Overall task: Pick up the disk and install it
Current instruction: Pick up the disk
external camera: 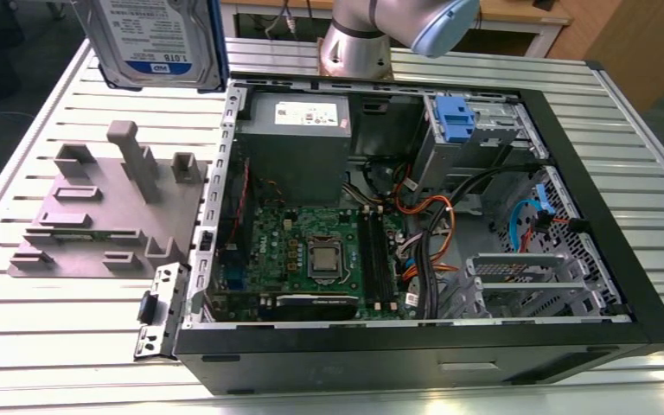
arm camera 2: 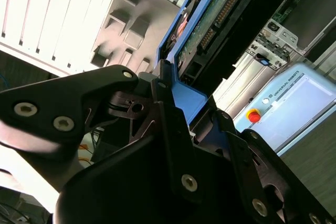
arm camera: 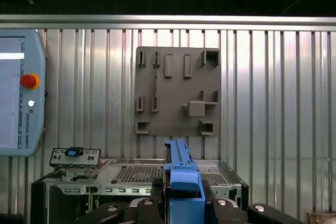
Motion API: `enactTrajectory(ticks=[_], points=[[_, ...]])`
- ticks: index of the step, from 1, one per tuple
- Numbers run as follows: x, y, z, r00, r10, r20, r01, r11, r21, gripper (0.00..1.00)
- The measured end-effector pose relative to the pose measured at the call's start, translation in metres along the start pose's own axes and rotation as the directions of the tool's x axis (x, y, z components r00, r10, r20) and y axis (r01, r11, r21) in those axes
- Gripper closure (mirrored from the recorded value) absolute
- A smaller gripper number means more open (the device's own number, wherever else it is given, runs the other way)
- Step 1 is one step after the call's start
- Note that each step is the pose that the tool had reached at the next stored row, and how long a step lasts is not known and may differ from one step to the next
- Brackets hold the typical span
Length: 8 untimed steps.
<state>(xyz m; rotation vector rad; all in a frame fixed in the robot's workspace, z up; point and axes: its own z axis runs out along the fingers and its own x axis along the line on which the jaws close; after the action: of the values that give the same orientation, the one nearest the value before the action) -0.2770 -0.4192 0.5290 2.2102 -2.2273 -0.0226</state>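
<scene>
Closest to us, the gripper [arm camera: 184, 199] is clamped on the blue carrier handle of the disk [external camera: 153, 39], with its jaws pressed against both sides, as we see in both wrist views. In the exterior view the disk hangs in the air, clear of the slatted table [external camera: 67, 346], over the far corner of the open computer case [external camera: 424, 354]. A grey fixture plate [external camera: 90, 216] lies just beside the case. Inside the case we see the motherboard [external camera: 309, 251], a grey power supply [external camera: 297, 121] and a blue bracket [external camera: 453, 112].
</scene>
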Motion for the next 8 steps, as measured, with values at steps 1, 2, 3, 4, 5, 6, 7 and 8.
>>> enactTrajectory(ticks=[1,2,3,4,5,6,7,8], points=[[0.0,-0.0001,0.0,1.0,0.0,0.0,0.0,1.0,0.0001,0.64],[0.0,-0.0001,0.0,1.0,0.0,0.0,0.0,1.0,0.0001,0.64],[0.0,-0.0002,0.0,1.0,0.0,0.0,0.0,1.0,0.0,0.64],[0.0,-0.0003,0.0,1.0,0.0,0.0,0.0,1.0,0.0001,0.64],[0.0,-0.0006,0.0001,1.0,0.0,0.0001,0.0,1.0,0.0001,0.64],[0.0,-0.0009,0.0,1.0,0.0,0.0001,0.0,1.0,0.0001,0.64],[0.0,-0.0015,0.0,1.0,0.0,0.0,0.0,1.0,0.0,0.64],[0.0,-0.0022,0.0001,1.0,0.0,0.0,0.0,1.0,0.0,0.64]])
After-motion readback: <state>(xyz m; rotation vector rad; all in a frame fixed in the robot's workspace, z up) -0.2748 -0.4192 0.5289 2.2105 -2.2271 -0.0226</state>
